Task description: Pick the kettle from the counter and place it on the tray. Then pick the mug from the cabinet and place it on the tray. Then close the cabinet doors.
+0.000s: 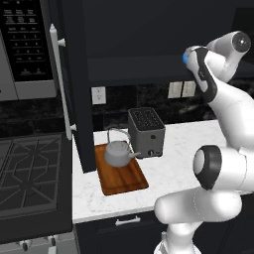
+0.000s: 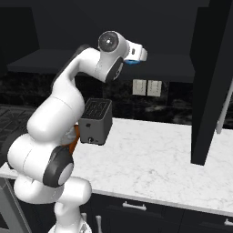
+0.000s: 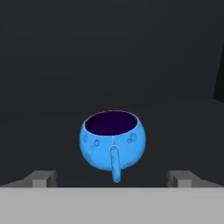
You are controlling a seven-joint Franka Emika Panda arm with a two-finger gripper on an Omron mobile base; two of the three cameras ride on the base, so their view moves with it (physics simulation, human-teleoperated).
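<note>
In the hand view the blue mug [image 3: 112, 142] stands upright on the dark cabinet [image 1: 149, 59] shelf, its handle turned toward me. My gripper [image 3: 113, 179] is open just in front of it, one fingertip on each side and nothing between them. Slivers of the mug [image 1: 185, 58] [image 2: 133, 62] show beside my hand in both base views. The grey kettle [image 1: 118, 153] sits upright on the wooden tray [image 1: 126, 181], at the left end of the marble counter [image 1: 173, 163]. Both cabinet doors [image 1: 74, 89] [image 2: 209, 82] hang open.
A dark grey toaster [image 1: 146, 131] stands just right of the tray, by its back half. The microwave [image 1: 25, 44] and the stove [image 1: 30, 173] are to the left. The left door's bar handle [image 1: 59, 84] juts out over the counter's left end. Bare counter [image 2: 154, 159] stretches to the right.
</note>
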